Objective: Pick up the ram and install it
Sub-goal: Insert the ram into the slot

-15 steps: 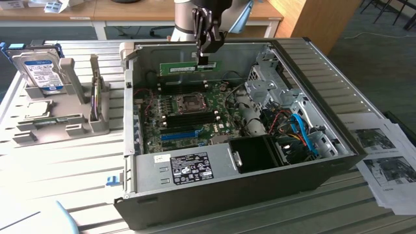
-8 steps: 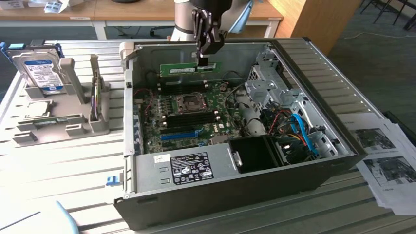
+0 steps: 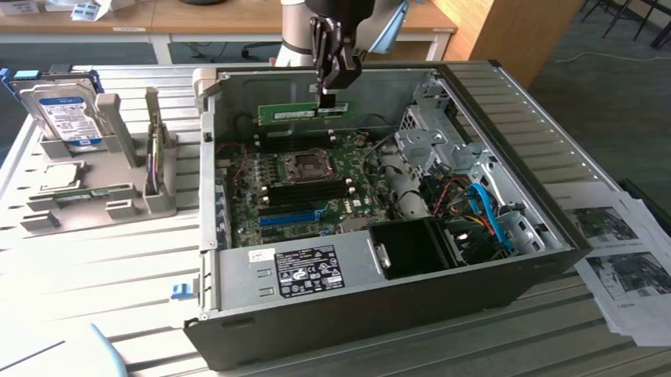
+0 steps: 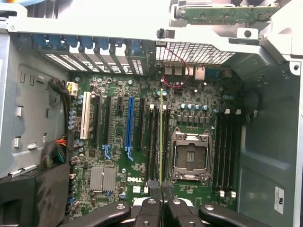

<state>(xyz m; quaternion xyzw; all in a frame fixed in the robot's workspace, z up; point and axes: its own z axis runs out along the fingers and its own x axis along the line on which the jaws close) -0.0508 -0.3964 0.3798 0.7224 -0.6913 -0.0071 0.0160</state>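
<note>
My gripper (image 3: 328,98) hangs over the back of the open computer case (image 3: 461,290), shut on the ram (image 3: 294,112). The ram is a long thin green stick held level to one side of its middle, above the motherboard (image 3: 304,196). In the wrist view the ram (image 4: 161,137) appears edge-on as a thin line running out from my gripper (image 4: 161,189). It lies over the bank of black memory slots (image 4: 154,142) beside the CPU socket (image 4: 191,156). Whether it touches a slot I cannot tell. More black slots (image 4: 225,146) sit on the socket's other side.
A grey holder at the exterior view's left carries a silver hard drive (image 3: 63,118) with a blue-white label. Printed papers (image 3: 624,259) lie at the right. Inside the case are a long blue slot (image 4: 129,123), a drive cage (image 3: 435,137), blue cables (image 3: 488,216) and a black shroud (image 3: 414,247).
</note>
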